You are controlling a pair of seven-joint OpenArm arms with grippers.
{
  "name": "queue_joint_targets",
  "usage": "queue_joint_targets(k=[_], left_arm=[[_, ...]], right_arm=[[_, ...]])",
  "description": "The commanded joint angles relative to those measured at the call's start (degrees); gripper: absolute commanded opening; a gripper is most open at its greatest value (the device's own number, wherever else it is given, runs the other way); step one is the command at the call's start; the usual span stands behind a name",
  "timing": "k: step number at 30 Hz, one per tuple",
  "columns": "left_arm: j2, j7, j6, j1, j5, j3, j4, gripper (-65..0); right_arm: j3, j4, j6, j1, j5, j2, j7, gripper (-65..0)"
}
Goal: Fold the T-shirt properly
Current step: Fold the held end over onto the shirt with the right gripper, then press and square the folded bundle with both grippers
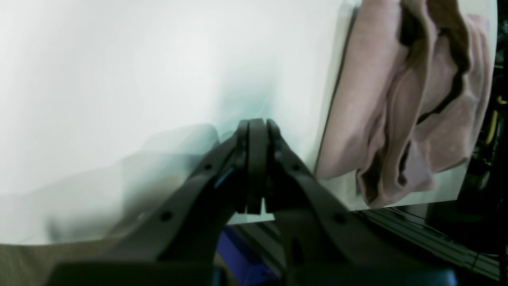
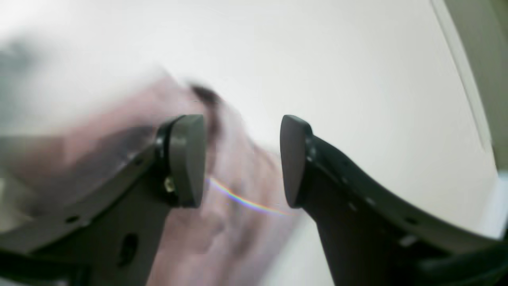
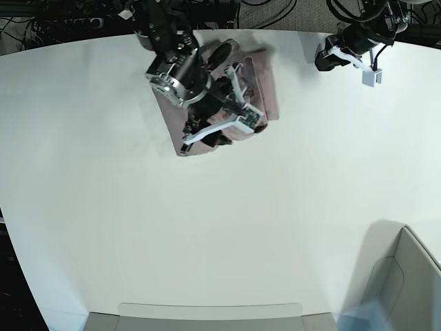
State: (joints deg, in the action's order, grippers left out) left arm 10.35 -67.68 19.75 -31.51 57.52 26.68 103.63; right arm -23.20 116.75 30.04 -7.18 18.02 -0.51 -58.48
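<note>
The T-shirt (image 3: 267,86) lies as a folded, wrinkled pink-mauve bundle at the far middle of the white table (image 3: 207,227). My right gripper (image 3: 207,136) hovers over the bundle's near left part. In the right wrist view this right gripper (image 2: 242,159) stands open, with the blurred T-shirt (image 2: 238,226) below and between its fingers and nothing gripped. My left gripper (image 3: 325,56) is at the far right, apart from the garment. In the left wrist view the left gripper (image 1: 257,127) is shut on nothing, and the T-shirt (image 1: 365,99) lies off to its right.
A grey bin (image 3: 412,276) stands at the near right corner. A flat grey tray edge (image 3: 207,316) runs along the near side. Cables and dark equipment (image 3: 62,24) sit behind the table's far edge.
</note>
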Motion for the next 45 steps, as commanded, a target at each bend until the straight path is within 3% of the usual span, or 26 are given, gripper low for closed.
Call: queue_joint_targets(k=[1,5,10,18,23,28,33,35,41,45], left_arm=[[0.4,0.4,0.4,-0.4,1.2,0.1,1.0,-65.0],[0.4,0.4,0.4,-0.3,1.2,0.1,1.0,-65.0],[0.4,0.4,0.4,-0.3,1.3,0.1,1.0,-65.0],[0.1,0.3,0.4,-0.3,1.5,0.1,1.1,-65.0],[0.1,0.3,0.4,-0.3,1.5,0.3,1.1,-65.0],[0.1,0.4,0.4,-0.3,1.5,0.4,1.1,-65.0],[0.2,0.5,0.4,1.8,1.3,0.1,3.6,-65.0],[0.2,0.6,0.4,2.0,1.3,-0.2,7.4,-65.0],[4.2,0.4,0.4,8.2,1.1,-11.0,12.8,-65.0],[5.8,0.6,0.4,12.0,-3.2,-23.8,12.6,-65.0]], right_arm=[[0.4,1.0,0.2,-0.2,-0.6,-1.1,0.6,-34.9],[0.2,0.0,0.3,-0.9,-0.7,-5.5,-5.6,-34.9],[-6.9,-3.4,0.4,-0.8,-0.7,-5.8,-6.5,-34.9],[-19.3,-18.9,0.3,7.3,-0.7,1.9,-2.0,-34.9],[-19.7,-21.7,0.2,9.4,-0.7,5.0,0.9,-34.9],[-15.7,-17.7,0.2,11.4,-0.7,5.2,4.1,-34.9],[-6.7,-11.9,0.2,12.7,-2.2,4.4,4.2,-35.4],[-0.6,-10.9,0.2,13.4,-5.7,1.7,4.2,-39.7],[15.5,-10.5,0.2,13.4,-13.5,-4.7,4.2,-65.0],[24.0,-10.7,0.3,11.5,-13.7,-8.8,1.8,-65.0]])
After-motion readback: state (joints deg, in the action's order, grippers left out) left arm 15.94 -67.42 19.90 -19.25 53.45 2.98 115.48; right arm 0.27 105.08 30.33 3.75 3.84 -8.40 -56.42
